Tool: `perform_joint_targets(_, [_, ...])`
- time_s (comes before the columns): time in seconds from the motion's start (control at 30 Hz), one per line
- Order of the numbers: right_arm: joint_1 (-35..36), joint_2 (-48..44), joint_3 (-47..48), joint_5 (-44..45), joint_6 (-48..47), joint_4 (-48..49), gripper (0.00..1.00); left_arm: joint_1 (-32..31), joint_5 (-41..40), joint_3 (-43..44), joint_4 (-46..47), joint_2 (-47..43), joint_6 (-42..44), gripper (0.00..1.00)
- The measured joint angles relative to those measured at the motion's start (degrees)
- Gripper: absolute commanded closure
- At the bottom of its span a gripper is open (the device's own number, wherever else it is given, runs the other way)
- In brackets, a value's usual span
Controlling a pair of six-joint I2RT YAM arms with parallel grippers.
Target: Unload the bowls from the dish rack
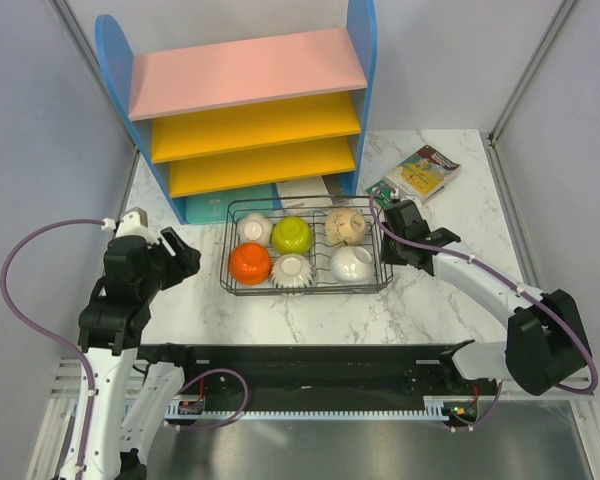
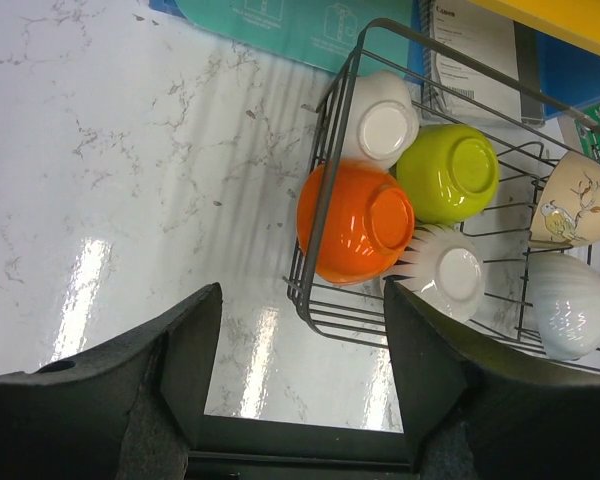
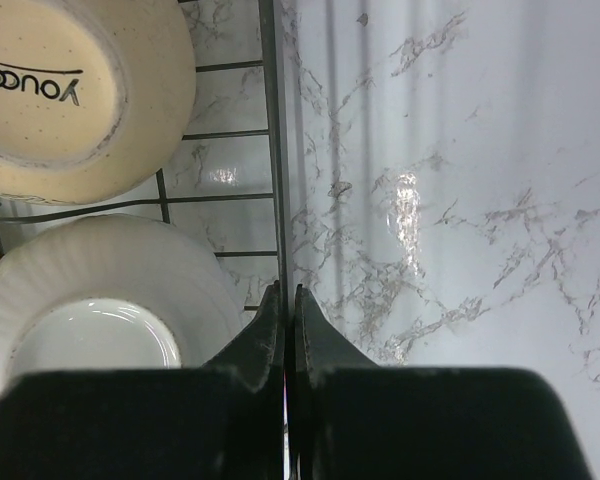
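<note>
I see the marble desk point(image 1: 450, 300) with a blue shelf unit point(image 1: 250, 70) standing at its 12 o'clock. The dish rack point(image 1: 307, 291) sits mid-desk, just in front of the shelves, and holds six bowls point(image 1: 292, 270). The orange bowl point(image 1: 250, 262) is at the rack's 8 o'clock and the green bowl point(image 1: 292, 235) is near 12. My left jaws stand apart and empty at the rack's 9 o'clock. My right jaws are pressed together, with their tips at the rack's edge wire, around 2 o'clock.
</note>
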Motion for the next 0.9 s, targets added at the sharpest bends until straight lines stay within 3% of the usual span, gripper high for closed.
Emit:
perform_joint_targets(0.33, [-0.46,-0.85,-1.29,-0.79,-0.55,0.94,0.96,0.00,0.31,0.00,0.22,0.15,0.02,0.29])
perform_joint_targets(0.43, [-0.55,-0.92,-1.44,-0.96,-0.59,1.14,0.89,0.00,0.42,0.00,0.42,0.37,0.07,0.29])
perform_joint_targets(0.57, [-0.59,-1.18,-1.77,-0.96,-0.46,1.62,0.68,0.00,0.50,0.00,0.76,0.83,0.57,0.29])
perform_joint_targets(0.63, [-0.76,-1.57,-2.29,-0.55,-0.46,1.79,0.64,0.00,0.66,0.00,0.83,1.40,0.70,0.29])
perform_joint_targets(0.77, [-1.18,-3.28,-3.56,0.48,-0.63,1.27,0.48,0.00,1.84,0.02,0.85,2.84,0.74,0.30])
perform_joint_targets(0.9, [-1.44,-4.81,-3.74,1.49,-1.53,-1.11,0.41,0.00,2.69,0.00,0.90,3.61,0.76,0.29])
